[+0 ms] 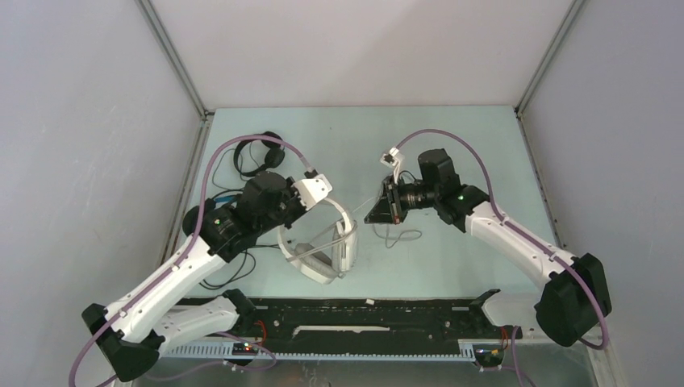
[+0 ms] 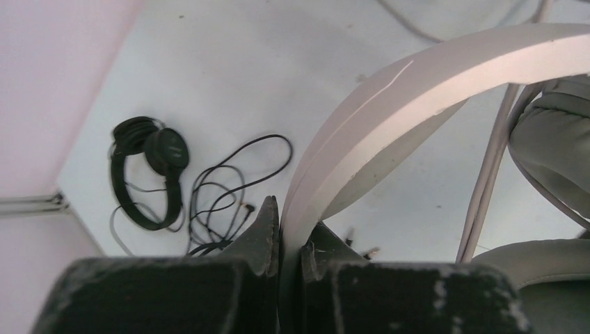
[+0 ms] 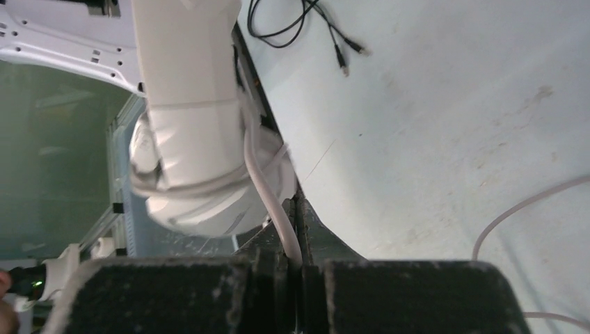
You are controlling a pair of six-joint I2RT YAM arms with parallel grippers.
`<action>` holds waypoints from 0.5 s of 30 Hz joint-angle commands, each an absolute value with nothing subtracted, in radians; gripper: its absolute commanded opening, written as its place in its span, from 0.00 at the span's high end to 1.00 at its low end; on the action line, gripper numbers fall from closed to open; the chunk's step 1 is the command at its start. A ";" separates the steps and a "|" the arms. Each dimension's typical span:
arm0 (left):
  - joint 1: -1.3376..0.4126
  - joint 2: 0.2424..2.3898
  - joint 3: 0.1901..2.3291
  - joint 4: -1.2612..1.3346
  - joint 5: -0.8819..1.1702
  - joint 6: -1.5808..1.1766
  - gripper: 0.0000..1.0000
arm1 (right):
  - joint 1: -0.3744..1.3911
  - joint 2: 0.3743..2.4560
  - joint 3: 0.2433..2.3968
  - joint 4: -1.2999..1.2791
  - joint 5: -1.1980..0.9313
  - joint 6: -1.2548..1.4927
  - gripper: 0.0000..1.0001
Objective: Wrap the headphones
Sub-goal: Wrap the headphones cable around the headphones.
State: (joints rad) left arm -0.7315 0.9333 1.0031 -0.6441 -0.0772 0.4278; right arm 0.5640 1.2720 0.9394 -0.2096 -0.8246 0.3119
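Within the left pincer [image 2: 290, 233] sits the white headset [image 2: 431, 83].

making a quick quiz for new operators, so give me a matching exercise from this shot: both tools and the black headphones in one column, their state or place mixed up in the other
Column one
1. left tool
2. right tool
3. black headphones

Column two
a. lying on the table near its far left corner, apart from both tools
b. shut on the white headband
c. shut on the pale cable

Right pairs: 1-b, 2-c, 3-a
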 commanded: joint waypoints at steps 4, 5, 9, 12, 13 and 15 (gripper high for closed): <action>-0.749 0.892 1.013 -0.523 -0.286 0.472 1.00 | 0.544 1.181 0.995 -0.207 -0.930 0.413 1.00; -0.750 0.892 1.011 -0.517 -0.297 0.472 1.00 | 0.544 1.177 0.995 -0.188 -0.950 0.433 1.00; -0.752 0.872 0.983 -0.474 -0.330 0.449 1.00 | 0.556 1.171 0.995 -0.120 -0.983 0.521 1.00; -0.752 0.870 0.963 -0.448 -0.374 0.414 1.00 | 0.583 1.172 0.995 -0.047 -0.986 0.588 1.00; -0.753 0.877 0.965 -0.455 -0.386 0.407 1.00 | 0.592 1.173 0.996 -0.017 -0.989 0.613 1.00; -0.753 0.895 0.982 -0.500 -0.392 0.404 1.00 | 0.621 1.180 0.996 0.052 -0.970 0.656 1.00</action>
